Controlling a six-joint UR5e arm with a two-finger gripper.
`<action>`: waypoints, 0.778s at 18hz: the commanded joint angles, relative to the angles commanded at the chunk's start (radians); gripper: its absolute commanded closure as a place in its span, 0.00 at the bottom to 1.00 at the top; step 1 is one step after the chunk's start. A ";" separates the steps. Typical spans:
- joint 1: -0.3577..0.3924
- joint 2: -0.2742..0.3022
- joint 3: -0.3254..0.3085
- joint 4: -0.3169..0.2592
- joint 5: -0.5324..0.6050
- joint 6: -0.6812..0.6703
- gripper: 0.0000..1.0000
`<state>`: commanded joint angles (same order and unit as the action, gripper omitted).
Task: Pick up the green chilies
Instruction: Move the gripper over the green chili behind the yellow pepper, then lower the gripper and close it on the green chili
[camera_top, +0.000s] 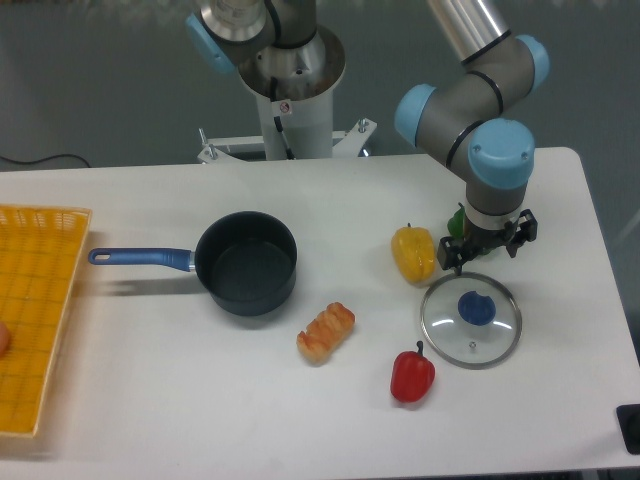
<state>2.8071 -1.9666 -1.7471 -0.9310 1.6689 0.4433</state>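
At the bench's (140, 390) left edge lies a yellow mesh basket (35, 310), cut off by the frame, with a sliver of something orange-pink at its far left side. Toward the middle of the bench sits a dark saucepan (246, 262), empty, its blue handle (140, 258) pointing toward the left edge. Nearer the front edge, just right of the pan, a croissant-shaped bread toy (326, 332) lies at a slant. Further right and closer to the front edge stands a red pepper (411, 374). Behind it, about mid-depth, is a yellow pepper (413, 253). Just right of the red pepper a glass lid (470, 320) with a blue knob (476, 308) lies flat on the bench.

The green chilies (456, 222) sit behind the lid and right of the yellow pepper, toward the bench's right edge; only a small dark-green patch shows, the rest hidden by the arm's wrist. The tool (485, 252) hangs right over them, above the lid's rear rim, its dark fingers pointing down. They look spread, but whether they touch the chilies cannot be told.
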 joint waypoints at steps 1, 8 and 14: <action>0.011 0.003 -0.003 0.001 0.003 0.002 0.00; 0.043 0.005 -0.020 0.001 0.002 0.005 0.00; 0.052 0.003 -0.049 0.006 0.002 0.003 0.00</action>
<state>2.8593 -1.9635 -1.7963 -0.9250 1.6705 0.4464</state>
